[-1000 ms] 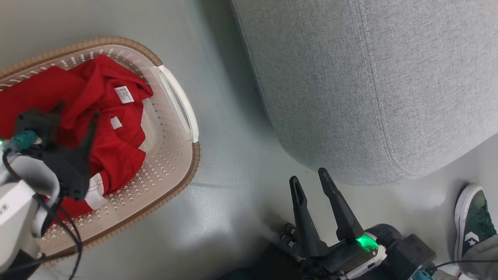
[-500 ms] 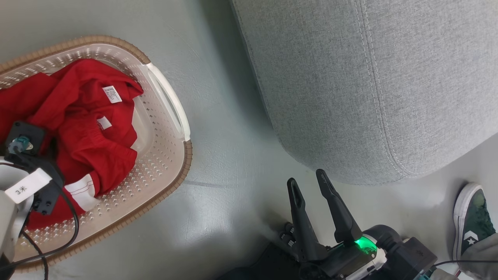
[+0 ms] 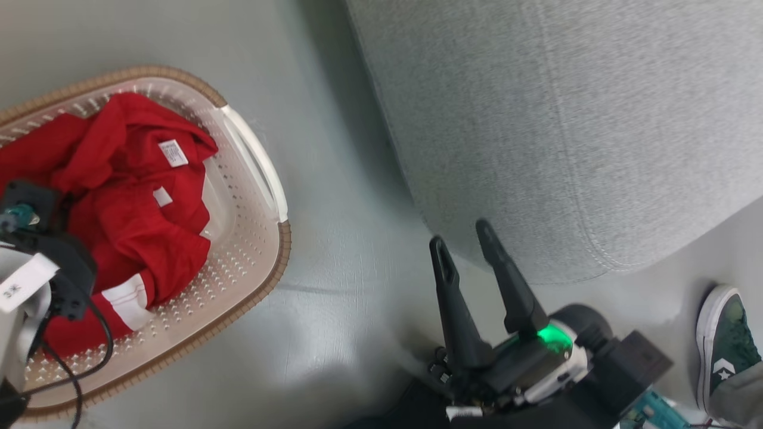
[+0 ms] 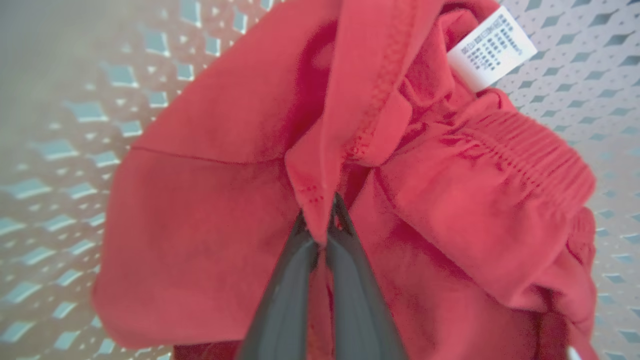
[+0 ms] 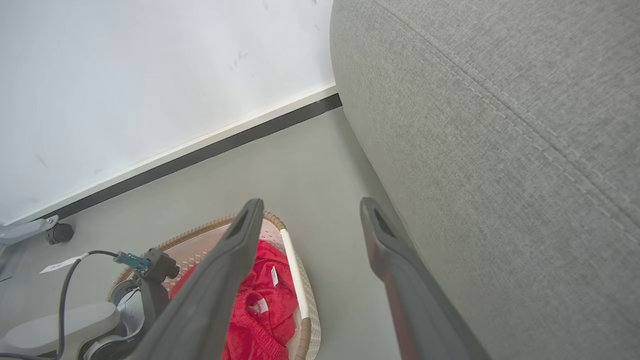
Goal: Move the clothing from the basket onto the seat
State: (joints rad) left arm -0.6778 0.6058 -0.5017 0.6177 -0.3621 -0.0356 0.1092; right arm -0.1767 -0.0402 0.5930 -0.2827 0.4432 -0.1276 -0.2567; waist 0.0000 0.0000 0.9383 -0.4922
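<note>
All clothing (image 3: 137,238) lies in the basket (image 3: 253,262), left gripper (image 4: 321,222) pinching it; right gripper (image 3: 460,233) spread.

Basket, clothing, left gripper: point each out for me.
basket (image 3: 256,161), head view, white side handle.
clothing (image 4: 200,200), left wrist view, flat red panel.
left gripper (image 4: 318,212), left wrist view, between its closed fingertips.

The floor (image 3: 351,357) is smooth and pale grey-green with a soft sheen. A brighter patch of reflected light (image 3: 316,333) lies on it near the rounded corner of the sofa (image 3: 566,119). A darker shadow (image 3: 340,119) runs along the floor just beside the sofa's side. The sofa is large, in light grey woven fabric with stitched seams. Beyond the sofa's side, in the right wrist view, a plain white wall (image 5: 150,75) meets the floor at a white skirting (image 5: 210,139) with a black strip (image 5: 200,154) beneath.
</note>
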